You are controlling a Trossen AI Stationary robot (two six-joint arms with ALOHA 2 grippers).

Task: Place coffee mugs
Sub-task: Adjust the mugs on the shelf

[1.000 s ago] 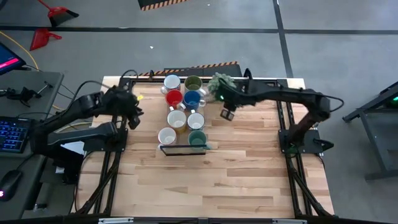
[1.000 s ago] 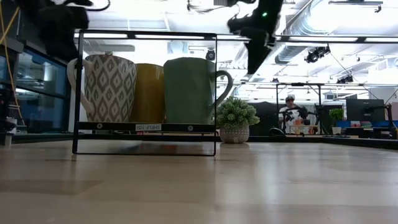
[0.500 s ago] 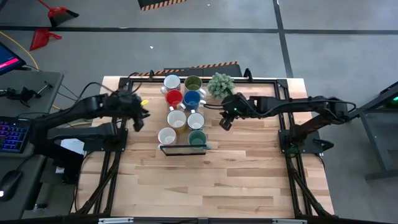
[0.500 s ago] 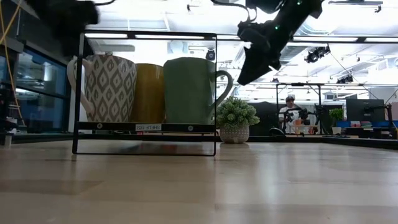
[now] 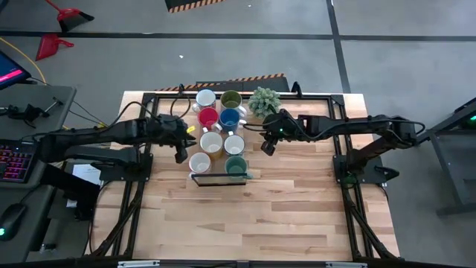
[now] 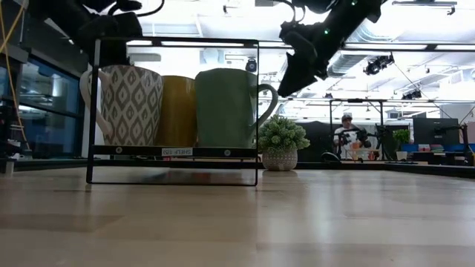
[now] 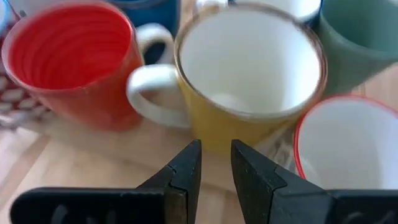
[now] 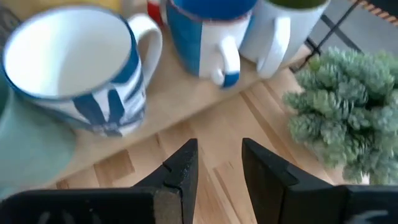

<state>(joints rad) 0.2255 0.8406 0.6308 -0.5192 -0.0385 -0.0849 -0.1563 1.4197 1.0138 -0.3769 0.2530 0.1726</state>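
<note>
Eight mugs (image 5: 220, 137) stand clustered in two columns on a raised shelf over a wooden desk (image 5: 253, 216), near its far edge, packed rim to rim so they fit behind a thin black wire frame (image 5: 220, 179) that marks the near end of the group. Taking the frame as the landmark: just behind it sit a white mug (image 5: 198, 162) and a teal mug (image 5: 236, 165); behind those a yellow-sided mug (image 5: 211, 142) and a blue-patterned white mug (image 5: 234, 144); then a red mug (image 5: 207, 117) and a blue mug (image 5: 230, 117); farthest back another white mug (image 5: 206, 97) and an olive mug (image 5: 231, 99). A small potted plant (image 5: 263, 100) stands beside the olive mug, apart from the set. The left pincer (image 5: 181, 141) hovers beside the yellow-sided mug, on the left of the group; its fingers stand a narrow gap apart and grip nothing, aimed at that mug's side near its handle, probably lining up a grasp. The right pincer (image 5: 268, 141) hangs on the other side, near the blue-patterned mug, also slightly spread and empty, pointing toward the handles of the blue and olive mugs. Both arms seem poised rather than carrying, so the mugs all rest on the shelf.
</note>
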